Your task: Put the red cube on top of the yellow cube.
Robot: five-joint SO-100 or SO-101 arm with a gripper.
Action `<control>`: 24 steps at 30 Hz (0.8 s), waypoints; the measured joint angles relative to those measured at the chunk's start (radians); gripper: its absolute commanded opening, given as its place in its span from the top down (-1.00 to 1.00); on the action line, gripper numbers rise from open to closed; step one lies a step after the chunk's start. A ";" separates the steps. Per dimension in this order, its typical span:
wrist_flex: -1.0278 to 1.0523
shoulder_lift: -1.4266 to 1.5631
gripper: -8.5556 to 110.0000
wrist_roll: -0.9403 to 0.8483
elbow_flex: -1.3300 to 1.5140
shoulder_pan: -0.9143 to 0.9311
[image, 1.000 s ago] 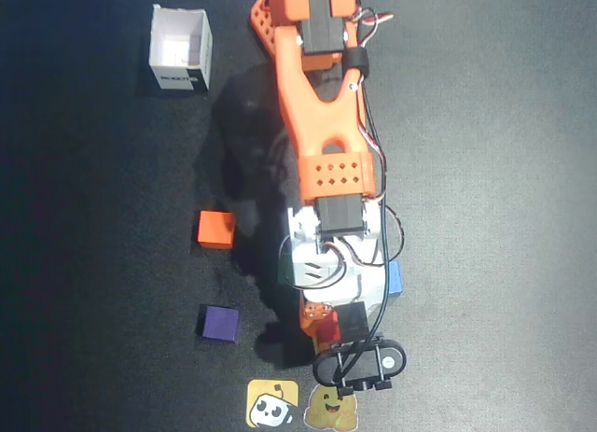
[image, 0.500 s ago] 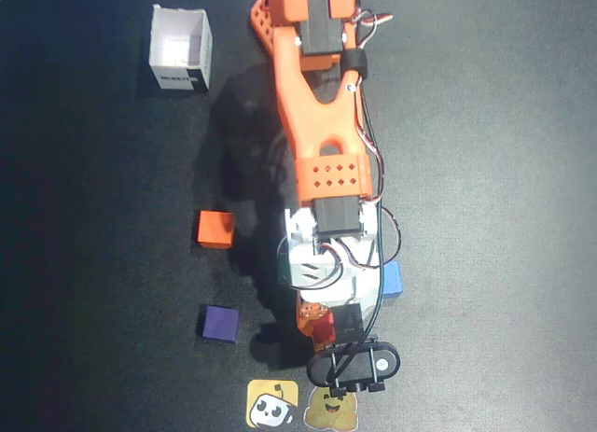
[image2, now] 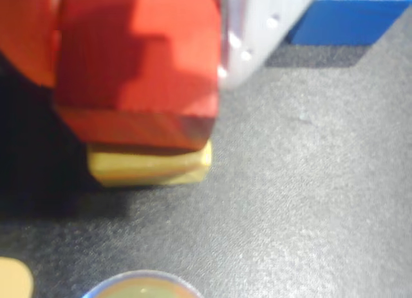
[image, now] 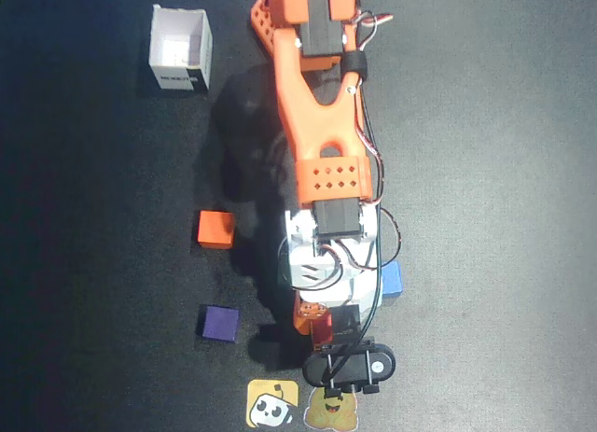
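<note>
The gripper (image2: 138,66) clamps the red cube (image2: 138,73) between an orange finger (image2: 26,34) on the left and a white finger (image2: 254,34) on the right of the wrist view. The red cube sits directly over the yellow cube (image2: 151,168), of which only a thin lower band shows; whether the two faces touch cannot be determined.

In the overhead view, the arm (image: 322,124) extends down the dark mat (image: 504,171) and covers most of the stack; only a small part of the red cube (image: 324,331) is visible beside the black wrist camera mount (image: 350,367).

Surrounding items, overhead view:
- Blue cube (image: 391,278): just right of the gripper, partly hidden by the arm.
- Orange cube (image: 215,229) and purple cube (image: 220,322): left of the arm, apart from the stack.
- White open box (image: 181,48): far upper left.
- Two cartoon stickers (image: 272,404) (image: 331,409): at the lower edge, near the stack.
</note>
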 measured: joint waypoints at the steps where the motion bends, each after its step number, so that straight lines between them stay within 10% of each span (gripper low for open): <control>1: 0.000 0.000 0.52 0.002 0.000 0.000; 24: -0.003 0.410 0.76 0.034 0.301 0.006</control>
